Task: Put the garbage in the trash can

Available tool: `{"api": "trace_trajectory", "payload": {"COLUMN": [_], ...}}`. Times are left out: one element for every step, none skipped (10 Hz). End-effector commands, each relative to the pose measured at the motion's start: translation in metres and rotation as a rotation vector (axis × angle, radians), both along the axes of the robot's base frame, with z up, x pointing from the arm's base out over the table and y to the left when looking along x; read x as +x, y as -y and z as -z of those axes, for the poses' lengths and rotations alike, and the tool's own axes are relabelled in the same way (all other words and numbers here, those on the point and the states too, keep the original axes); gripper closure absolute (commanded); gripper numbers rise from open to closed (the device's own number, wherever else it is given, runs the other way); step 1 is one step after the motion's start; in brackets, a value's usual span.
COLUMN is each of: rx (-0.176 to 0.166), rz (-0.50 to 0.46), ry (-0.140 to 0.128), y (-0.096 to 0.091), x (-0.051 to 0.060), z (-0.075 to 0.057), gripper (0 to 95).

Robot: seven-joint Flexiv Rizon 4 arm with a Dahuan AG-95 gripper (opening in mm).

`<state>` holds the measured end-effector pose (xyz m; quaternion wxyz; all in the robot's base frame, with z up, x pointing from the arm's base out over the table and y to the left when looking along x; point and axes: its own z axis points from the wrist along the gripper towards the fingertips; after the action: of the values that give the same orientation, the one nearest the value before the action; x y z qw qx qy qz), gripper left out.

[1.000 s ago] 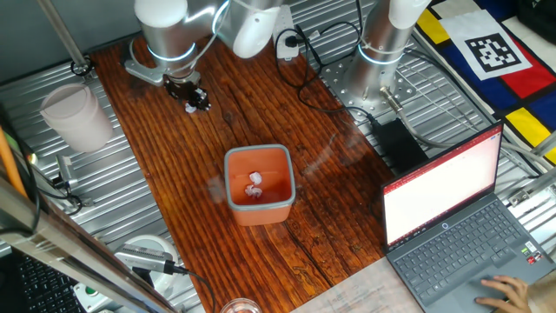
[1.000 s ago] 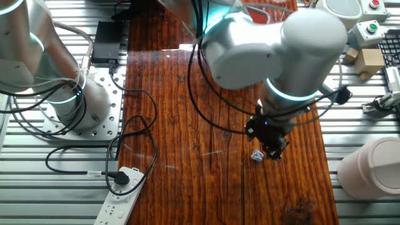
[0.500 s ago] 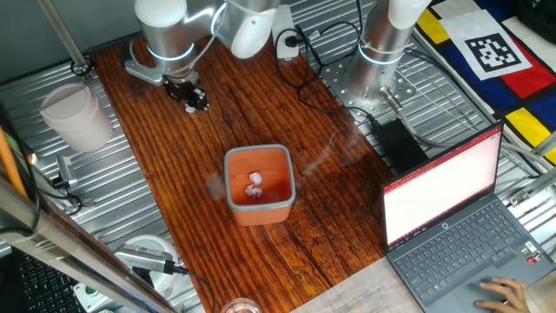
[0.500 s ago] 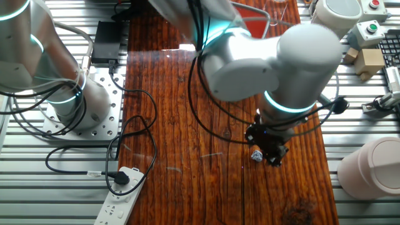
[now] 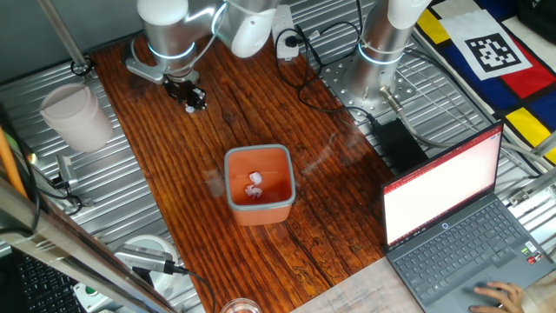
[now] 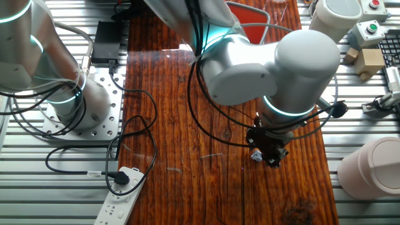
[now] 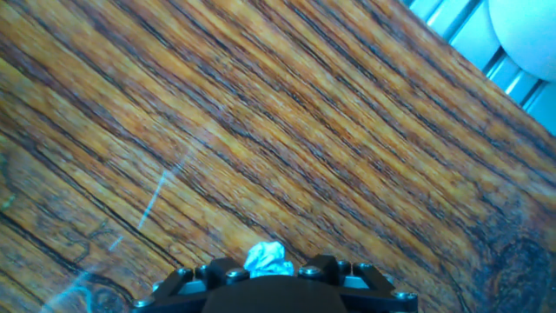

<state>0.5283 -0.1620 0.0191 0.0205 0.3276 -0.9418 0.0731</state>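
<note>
The trash can [image 5: 258, 155] is a terracotta-orange bin standing mid-table, with white crumpled garbage scraps [image 5: 254, 185] lying inside. One more small white-blue scrap [image 6: 255, 156] lies on the wood near the far left end of the table. My gripper [image 6: 266, 157] is low over it, also seen in one fixed view [image 5: 195, 102]. In the hand view the scrap [image 7: 268, 257] sits between my two fingers [image 7: 219, 273], at the bottom edge. My gripper [image 7: 271, 268] stands open around it, with the jaws close on either side.
A translucent white cup [image 5: 76, 117] stands off the table's left edge, and also shows in the other fixed view [image 6: 372, 165]. A second arm's base [image 5: 382, 52], cables and a power strip [image 6: 122, 200] lie at the far side. A laptop [image 5: 456, 217] is at the right.
My gripper has sunk a little lower over the scrap on the wood. The scrap, the bin and the cup have not moved.
</note>
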Motion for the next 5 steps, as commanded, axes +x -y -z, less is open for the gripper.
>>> {"api": "trace_trajectory", "payload": {"rx": [-0.003, 0.0, 0.003, 0.004, 0.011], "rz": [0.001, 0.002, 0.008, 0.014, 0.023], "ry": [0.005, 0.007, 0.007, 0.006, 0.003], "y": [0.0003, 0.0003, 0.0003, 0.0001, -0.0004], "x": [0.0003, 0.0004, 0.0004, 0.0004, 0.0001], "z": [0.0006, 0.0009, 0.0009, 0.0005, -0.0017], "gripper": [76.0, 95.0, 95.0, 95.0, 95.0]}}
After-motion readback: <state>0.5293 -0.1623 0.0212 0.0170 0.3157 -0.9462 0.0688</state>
